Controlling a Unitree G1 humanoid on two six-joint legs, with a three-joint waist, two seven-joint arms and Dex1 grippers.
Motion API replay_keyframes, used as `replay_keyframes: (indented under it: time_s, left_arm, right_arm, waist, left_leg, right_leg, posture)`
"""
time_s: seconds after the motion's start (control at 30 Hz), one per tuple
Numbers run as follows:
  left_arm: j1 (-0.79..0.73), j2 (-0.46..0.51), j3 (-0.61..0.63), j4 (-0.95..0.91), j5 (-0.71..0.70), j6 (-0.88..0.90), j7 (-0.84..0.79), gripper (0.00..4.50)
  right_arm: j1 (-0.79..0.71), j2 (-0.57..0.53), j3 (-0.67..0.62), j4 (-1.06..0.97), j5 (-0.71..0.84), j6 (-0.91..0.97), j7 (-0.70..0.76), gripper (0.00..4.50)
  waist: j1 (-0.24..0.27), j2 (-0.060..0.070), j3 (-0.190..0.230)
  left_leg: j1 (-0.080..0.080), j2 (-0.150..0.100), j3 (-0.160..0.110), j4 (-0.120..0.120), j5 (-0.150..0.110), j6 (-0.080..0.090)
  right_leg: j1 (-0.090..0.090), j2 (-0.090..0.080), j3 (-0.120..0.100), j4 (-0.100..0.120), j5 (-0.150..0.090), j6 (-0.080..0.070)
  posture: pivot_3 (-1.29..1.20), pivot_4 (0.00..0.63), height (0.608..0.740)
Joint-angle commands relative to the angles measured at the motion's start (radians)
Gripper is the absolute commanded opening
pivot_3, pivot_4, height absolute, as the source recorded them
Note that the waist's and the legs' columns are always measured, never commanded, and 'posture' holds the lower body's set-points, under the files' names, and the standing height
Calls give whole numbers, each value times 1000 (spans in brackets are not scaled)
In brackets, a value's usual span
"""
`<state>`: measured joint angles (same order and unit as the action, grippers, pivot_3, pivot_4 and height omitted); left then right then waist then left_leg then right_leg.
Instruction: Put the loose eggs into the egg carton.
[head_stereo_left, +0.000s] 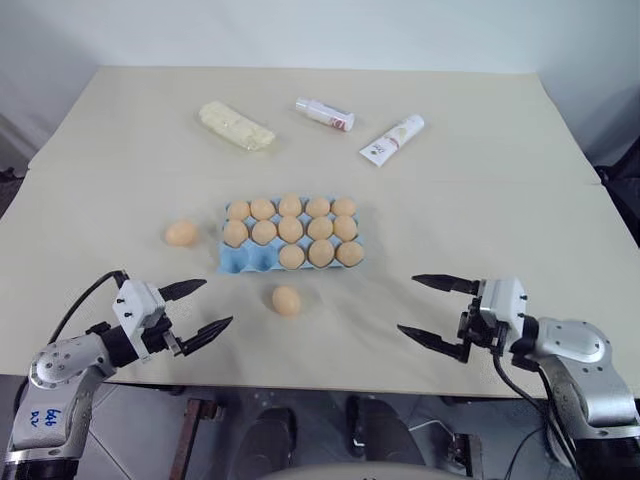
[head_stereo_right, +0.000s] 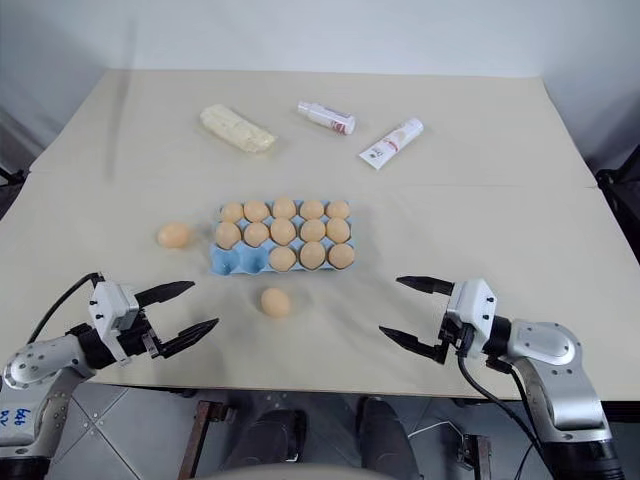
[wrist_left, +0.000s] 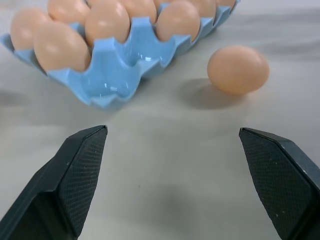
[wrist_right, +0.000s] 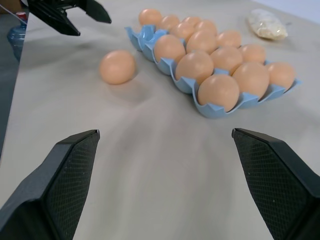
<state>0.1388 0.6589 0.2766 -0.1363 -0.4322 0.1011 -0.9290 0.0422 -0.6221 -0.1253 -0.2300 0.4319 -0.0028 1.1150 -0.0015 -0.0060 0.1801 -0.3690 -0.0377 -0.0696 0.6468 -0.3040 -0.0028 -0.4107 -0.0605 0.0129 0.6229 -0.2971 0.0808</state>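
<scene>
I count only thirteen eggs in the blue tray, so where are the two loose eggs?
In the head view, one loose egg lies on the table just left of the egg carton; the other lies just in front of it.

We could read no text anywhere; the white bottle (head_stereo_left: 325, 114) and white tube (head_stereo_left: 392, 138) bore printing too small to read, and blue marks on the left arm (head_stereo_left: 38, 418) stayed illegible.
</scene>
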Motion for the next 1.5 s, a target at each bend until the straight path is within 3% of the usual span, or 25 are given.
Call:
replay_keyframes:
  time_s: [0.03,0.33,0.6,0.9,1.17,1.4,1.5]
  left_arm:
    - [-32,-7,-24,-35,-28,20,-11,4500]
    - [-105,-177,-267,-101,47,77,83,4500]
    - [-158,-279,-353,-51,132,51,184,4500]
    - [-157,-271,-321,-58,111,23,173,1782]
    - [-236,-227,-203,-140,-6,50,157,1782]
    - [-386,-221,-183,64,59,-6,181,1782]
    - [-409,-222,-186,122,75,-42,174,2460]
  right_arm:
    - [-26,7,-14,-16,7,-31,-25,4448]
    - [-45,16,29,-49,-8,-17,-67,4448]
    - [-27,19,47,-105,6,17,-107,4448]
    - [-31,28,66,-125,12,45,-128,4500]
    - [-51,31,82,-120,15,58,-131,4500]
    - [-75,44,90,-111,4,65,-139,4500]
    - [-76,45,89,-112,2,66,-144,4500]
  waist:
    - [3,0,0]
    - [24,0,0]
    - [25,0,0]
    - [26,0,0]
    - [26,0,0]
    - [26,0,0]
    - [22,0,0]
  left_leg:
    - [0,0,0,0,0,0]
    - [-2,-1,0,-1,-1,0]
    - [0,-1,0,1,0,0]
    - [-1,-1,0,1,0,0]
    - [-1,-1,-1,1,0,-1]
    - [-1,-2,-1,1,1,0]
    - [-1,-2,0,1,1,-1]
  right_leg:
    - [0,0,0,0,0,0]
    - [0,0,0,-3,1,1]
    - [1,0,0,-1,1,1]
    - [1,0,0,-1,1,2]
    - [1,0,-1,-1,1,2]
    - [1,0,-1,-1,1,2]
    - [0,1,-1,-1,1,2]
  posture:
    - [0,150,740]
    - [0,150,740]
    - [0,150,740]
    - [0,150,740]
    - [0,150,740]
    - [0,150,740]
    - [0,150,740]
